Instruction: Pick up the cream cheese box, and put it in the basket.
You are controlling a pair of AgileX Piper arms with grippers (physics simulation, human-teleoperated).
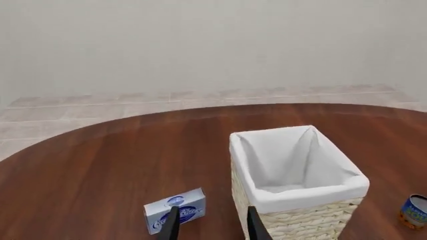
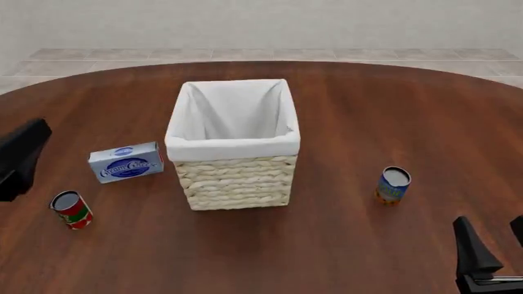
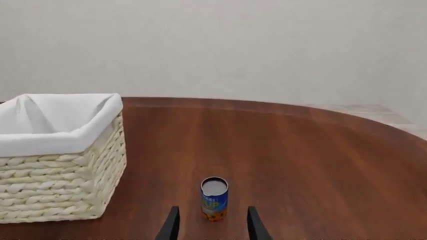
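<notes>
Basket (image 2: 237,177) upright mid-table, white lining, nothing visible inside. Cream cheese box (image 2: 126,162) flat on table just beside basket's left wall, not touching. Red can (image 2: 72,210) nearer front-left edge; blue-orange can (image 2: 393,185) well right of basket. Left gripper (image 1: 212,225) jaws apart. Right gripper (image 3: 211,226) jaws apart, empty.

One wicker basket (image 2: 235,177) counted. One cream cheese box (image 2: 126,162) counted, at 9 o'clock of basket. Two cans counted: one red can (image 2: 71,209) at 8 o'clock, one blue-orange can (image 2: 393,185) at 3 o'clock. One round wooden table (image 2: 359,110) counted.
</notes>
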